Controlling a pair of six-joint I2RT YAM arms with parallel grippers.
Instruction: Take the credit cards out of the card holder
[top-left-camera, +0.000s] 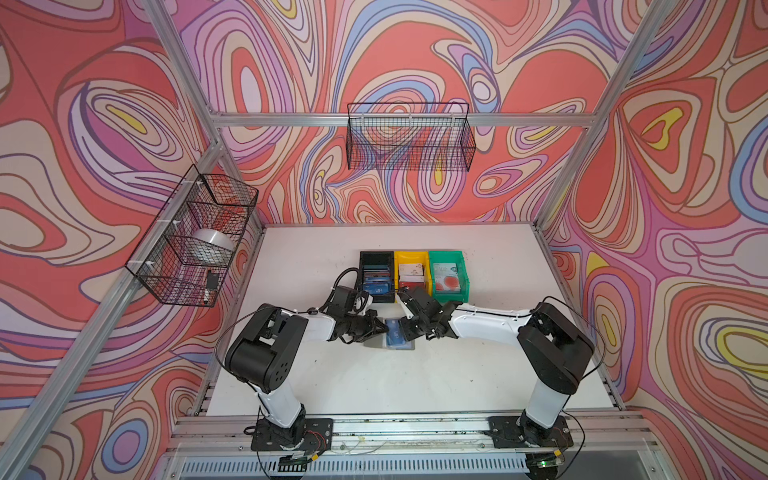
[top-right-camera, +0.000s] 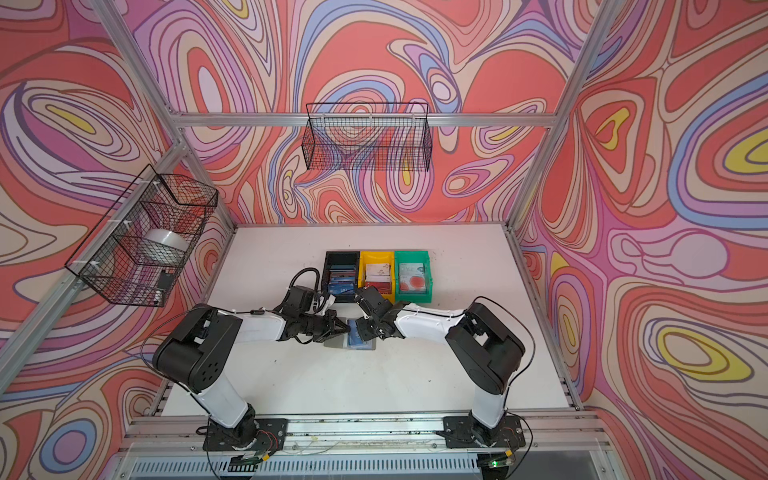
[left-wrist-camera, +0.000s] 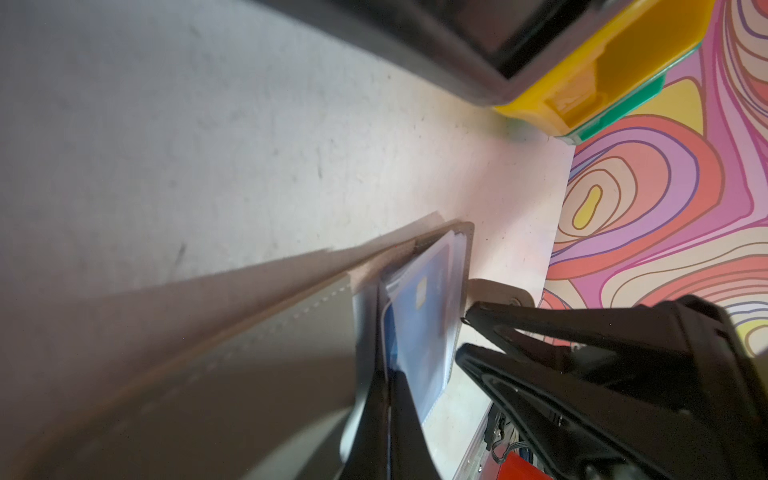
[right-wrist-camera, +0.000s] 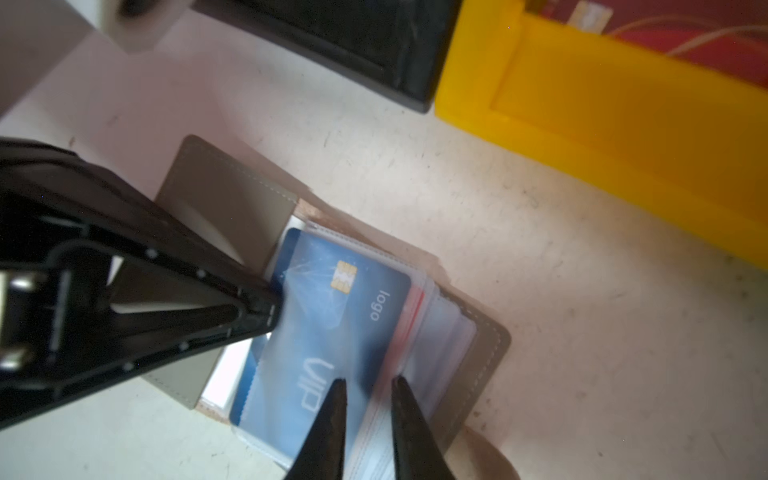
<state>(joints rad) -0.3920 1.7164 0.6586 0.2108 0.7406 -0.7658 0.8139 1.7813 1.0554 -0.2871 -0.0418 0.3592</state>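
The grey card holder (top-left-camera: 373, 343) (top-right-camera: 331, 343) (right-wrist-camera: 226, 195) lies open on the white table between the two arms. A blue credit card (top-left-camera: 392, 333) (right-wrist-camera: 332, 316) (left-wrist-camera: 419, 316) marked VIP sits in its top clear sleeve, one end sticking out. My left gripper (top-left-camera: 384, 326) (top-right-camera: 348, 328) (left-wrist-camera: 388, 376) (right-wrist-camera: 272, 309) is shut on that end. My right gripper (top-left-camera: 409, 331) (top-right-camera: 365, 331) (right-wrist-camera: 369, 384) (left-wrist-camera: 461, 336) comes in from the other side, its fingers a narrow gap apart at the sleeves' free edge. A red card's edge (right-wrist-camera: 417, 307) shows in a lower sleeve.
Just behind the grippers stand a black bin (top-left-camera: 376, 254) (right-wrist-camera: 353, 45), a yellow bin (top-left-camera: 411, 254) (right-wrist-camera: 582, 108) and a green bin (top-left-camera: 445, 254), each with cards in it. Wire baskets hang on the left wall (top-left-camera: 191, 237) and the back wall (top-left-camera: 409, 137).
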